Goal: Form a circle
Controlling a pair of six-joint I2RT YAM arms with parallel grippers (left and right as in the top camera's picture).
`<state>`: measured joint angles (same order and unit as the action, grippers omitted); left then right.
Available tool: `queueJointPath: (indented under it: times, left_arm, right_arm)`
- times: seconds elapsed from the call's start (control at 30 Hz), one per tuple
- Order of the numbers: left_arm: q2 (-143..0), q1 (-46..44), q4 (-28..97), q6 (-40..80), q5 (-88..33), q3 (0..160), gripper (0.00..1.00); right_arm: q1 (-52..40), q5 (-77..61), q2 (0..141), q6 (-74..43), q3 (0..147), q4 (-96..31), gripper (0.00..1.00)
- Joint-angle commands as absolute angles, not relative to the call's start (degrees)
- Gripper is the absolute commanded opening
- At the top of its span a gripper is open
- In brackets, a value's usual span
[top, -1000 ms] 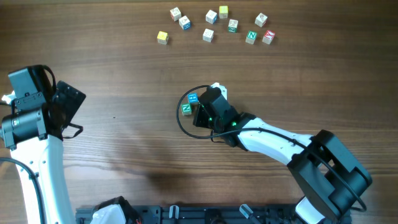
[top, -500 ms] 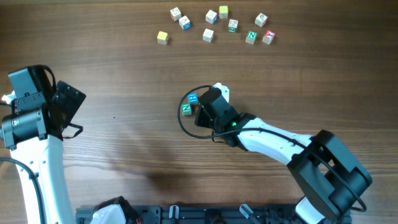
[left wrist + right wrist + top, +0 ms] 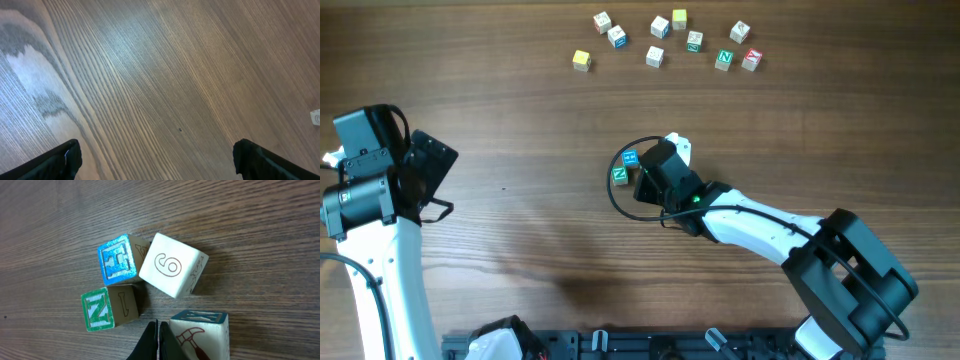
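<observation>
Right fingers (image 3: 149, 347) pinched together, empty, tips beside the hammer cube (image 3: 200, 335); left fingers (image 3: 55, 162) spread wide, holding nothing.

1. From overhead, the right gripper (image 3: 642, 182) hides much of the circle (image 3: 624, 167).
2. In the wrist view, the hammer cube (image 3: 200, 330), just right of the gripper's tips, is cut by the bottom edge.
3. Well beyond the gripper, the loose cubes' (image 3: 665, 42) letters are too small to read.

Small wooden letter-cube cluster (image 3: 625, 166) sits mid-table on brown wood table (image 3: 520, 100). White "6" cube (image 3: 172, 265) just right of blue-faced cube (image 3: 117, 260); green "N" cube (image 3: 107, 310) just near of it; hammer-picture cube (image 3: 200, 330) near-right. Loose scatter of similar cubes (image 3: 655, 56) on far side, well apart.
</observation>
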<state>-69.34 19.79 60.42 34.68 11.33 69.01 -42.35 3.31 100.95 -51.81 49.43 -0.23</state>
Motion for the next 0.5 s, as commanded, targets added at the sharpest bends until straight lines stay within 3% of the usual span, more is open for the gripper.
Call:
queueJointPath:
  times: [0.0, 0.3, 0.47]
  left_arm:
    - [-69.56, 20.21, 60.29, 35.40, 12.05, 69.41, 1.00]
    - [-69.56, 20.21, 60.29, 35.40, 12.05, 69.41, 1.00]
    - [-69.56, 20.21, 60.29, 35.40, 12.05, 69.41, 1.00]
  right_arm:
    - [-42.52, 4.93, 101.14, -52.56, 49.30, 0.38, 0.05]
    - [-42.57, 0.62, 94.24, -47.22, 49.30, 1.39, 0.05]
    - [-42.57, 12.93, 86.96, -58.02, 49.28, -10.90, 0.05]
